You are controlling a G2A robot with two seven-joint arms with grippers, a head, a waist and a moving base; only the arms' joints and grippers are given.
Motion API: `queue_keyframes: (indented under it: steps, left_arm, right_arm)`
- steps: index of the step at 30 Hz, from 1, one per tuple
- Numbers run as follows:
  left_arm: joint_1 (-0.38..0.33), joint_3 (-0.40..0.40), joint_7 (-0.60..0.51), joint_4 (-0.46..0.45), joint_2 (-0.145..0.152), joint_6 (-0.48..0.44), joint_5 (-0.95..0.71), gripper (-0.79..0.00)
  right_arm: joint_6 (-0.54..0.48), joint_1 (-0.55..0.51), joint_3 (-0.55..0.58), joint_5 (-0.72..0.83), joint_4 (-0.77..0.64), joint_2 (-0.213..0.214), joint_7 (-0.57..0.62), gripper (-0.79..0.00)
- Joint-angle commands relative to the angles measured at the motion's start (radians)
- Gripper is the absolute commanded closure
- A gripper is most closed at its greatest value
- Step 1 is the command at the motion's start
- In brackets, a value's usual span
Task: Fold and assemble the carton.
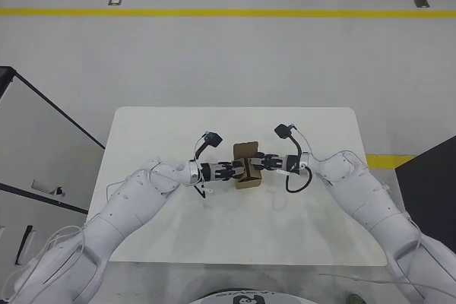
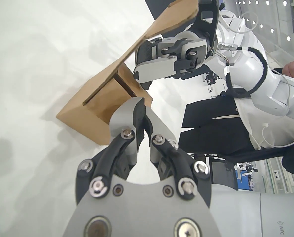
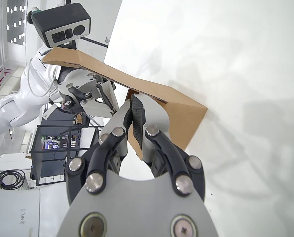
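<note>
pressing on carton's side flaps: left gripper (image 2: 142, 109), right gripper (image 3: 134, 107).

carton (image 1: 248, 169) – small plain brown cardboard box, only half put together | sits flat on its base, small side flaps folded in over the top, narrow gap between | long flap (image 3: 117, 73) sticks up off its 12 o'clock wall, creased near the tip | spot: roughly mid-table, a touch toward 12 o'clock
</note>
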Motion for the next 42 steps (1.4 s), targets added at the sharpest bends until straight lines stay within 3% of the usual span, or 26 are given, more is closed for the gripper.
queue_keyframes:
  steps: [1, 42]
  left_arm:
    - [0.003, 0.002, 0.010, -0.007, -0.003, 0.008, 0.013, 0.000]
    - [0.058, -0.067, -0.006, -0.062, -0.010, 0.025, 0.101, 0.000]
  right_arm:
    - [0.001, -0.001, 0.000, -0.011, -0.004, -0.001, 0.000, 0.000]
    - [0.039, -0.065, 0.052, -0.092, -0.097, 0.002, 0.009, 0.000]
